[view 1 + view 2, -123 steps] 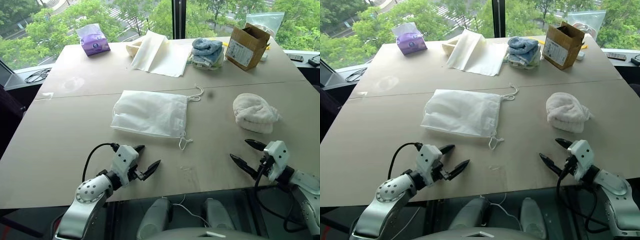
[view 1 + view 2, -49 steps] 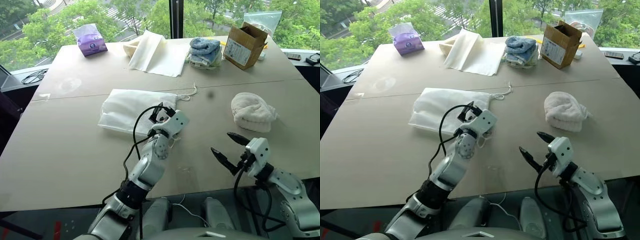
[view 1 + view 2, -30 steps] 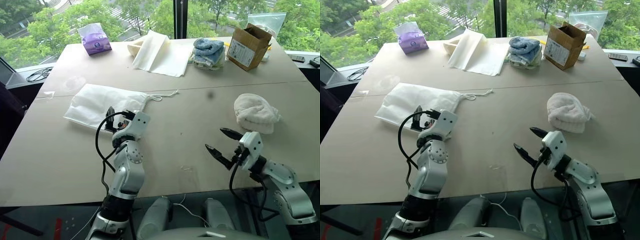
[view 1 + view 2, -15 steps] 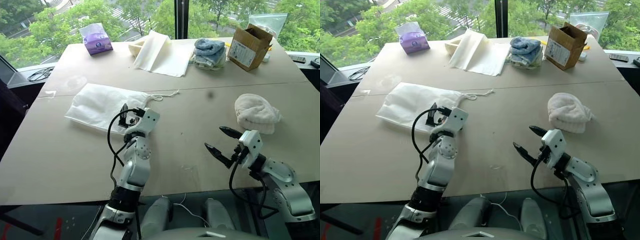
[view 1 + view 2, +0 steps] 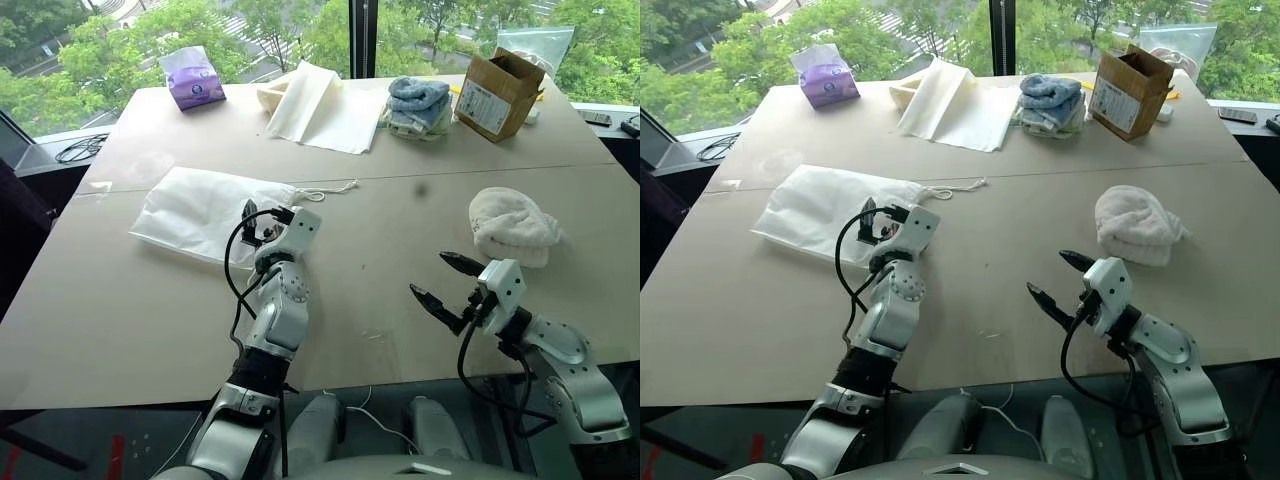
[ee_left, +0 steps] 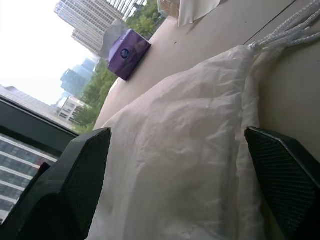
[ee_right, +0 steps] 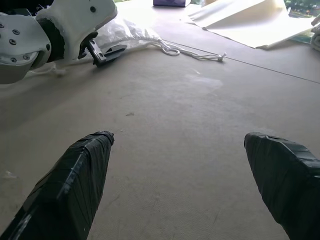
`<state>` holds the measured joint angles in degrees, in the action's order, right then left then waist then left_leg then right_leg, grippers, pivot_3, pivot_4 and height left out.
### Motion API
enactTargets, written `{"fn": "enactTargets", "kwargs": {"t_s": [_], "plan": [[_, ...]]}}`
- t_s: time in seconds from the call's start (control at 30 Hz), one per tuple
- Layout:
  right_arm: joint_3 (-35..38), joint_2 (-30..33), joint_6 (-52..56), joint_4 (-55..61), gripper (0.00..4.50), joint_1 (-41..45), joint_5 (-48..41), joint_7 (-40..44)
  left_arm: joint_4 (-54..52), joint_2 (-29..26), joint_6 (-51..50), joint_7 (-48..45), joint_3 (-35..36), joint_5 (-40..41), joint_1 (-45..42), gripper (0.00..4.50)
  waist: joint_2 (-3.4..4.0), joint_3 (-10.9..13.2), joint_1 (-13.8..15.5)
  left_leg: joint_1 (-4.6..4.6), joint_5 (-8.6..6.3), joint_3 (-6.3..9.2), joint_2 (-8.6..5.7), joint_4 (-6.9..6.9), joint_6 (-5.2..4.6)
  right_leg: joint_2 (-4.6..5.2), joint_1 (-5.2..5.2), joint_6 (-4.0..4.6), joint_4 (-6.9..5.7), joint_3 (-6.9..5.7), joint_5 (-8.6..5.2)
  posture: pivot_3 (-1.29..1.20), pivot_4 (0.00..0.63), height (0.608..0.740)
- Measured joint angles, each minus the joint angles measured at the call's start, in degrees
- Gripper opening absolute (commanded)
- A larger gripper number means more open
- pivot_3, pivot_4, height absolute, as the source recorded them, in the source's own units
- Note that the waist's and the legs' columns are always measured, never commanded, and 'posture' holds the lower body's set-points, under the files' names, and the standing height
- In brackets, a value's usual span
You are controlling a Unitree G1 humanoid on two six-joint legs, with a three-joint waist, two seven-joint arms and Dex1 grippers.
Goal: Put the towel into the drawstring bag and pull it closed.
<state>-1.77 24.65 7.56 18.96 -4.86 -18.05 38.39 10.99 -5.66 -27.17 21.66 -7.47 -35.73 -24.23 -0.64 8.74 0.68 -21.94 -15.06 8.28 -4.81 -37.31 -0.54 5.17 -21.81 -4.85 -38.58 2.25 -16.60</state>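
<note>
The drawstring bag (image 5: 200,208) lies flat on the left half of the table, with its mouth towards the middle and its white cord (image 5: 332,189) trailing right. My left gripper (image 5: 262,222) is open at the bag's near right corner, and the bag's cloth (image 6: 175,150) spreads between its two fingers. The towel (image 5: 512,226), a white fluffy bundle, sits on the right half of the table. My right gripper (image 5: 431,277) hovers open and empty low over the table, short of the towel and to its left. The right wrist view shows the left gripper (image 7: 107,51) beside the cord (image 7: 192,53).
Along the far edge stand a purple tissue pack (image 5: 193,78), a cream cloth sheet (image 5: 322,106), folded blue-and-white towels (image 5: 415,105) and an open cardboard box (image 5: 495,92). A seam (image 5: 560,171) runs across the table.
The bag now lies further left than at first, with its cord stretched out. Over the last second my left gripper has edged forward and right along the bag's near edge. The right arm has kept still.
</note>
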Motion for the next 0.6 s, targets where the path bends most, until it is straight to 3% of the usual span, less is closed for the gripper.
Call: {"fn": "enactTargets", "kwargs": {"t_s": [0.37,0.6], "plan": [[-0.01,-0.28,-0.30,-0.59,4.50,0.02,0.35,-0.04,-1.20,0.43,3.35,4.85,4.63,3.03,0.12,4.41,-0.01,0.00,0.00,0.00,0.00,-0.01,0.00,-0.01,0.00,0.00,-0.01,0.00,-0.02,0.00,0.00,0.00,0.150,0.740],[-0.02,-0.66,-0.48,-1.11,4.50,0.04,0.75,-0.01,-4.63,-3.60,-1.48,4.49,1.82,-3.82,4.58,4.41,0.00,0.00,-0.02,0.00,0.00,-0.02,0.00,0.00,0.00,-0.01,-0.05,0.00,-0.05,0.03,0.00,0.00,0.150,0.740]]}}
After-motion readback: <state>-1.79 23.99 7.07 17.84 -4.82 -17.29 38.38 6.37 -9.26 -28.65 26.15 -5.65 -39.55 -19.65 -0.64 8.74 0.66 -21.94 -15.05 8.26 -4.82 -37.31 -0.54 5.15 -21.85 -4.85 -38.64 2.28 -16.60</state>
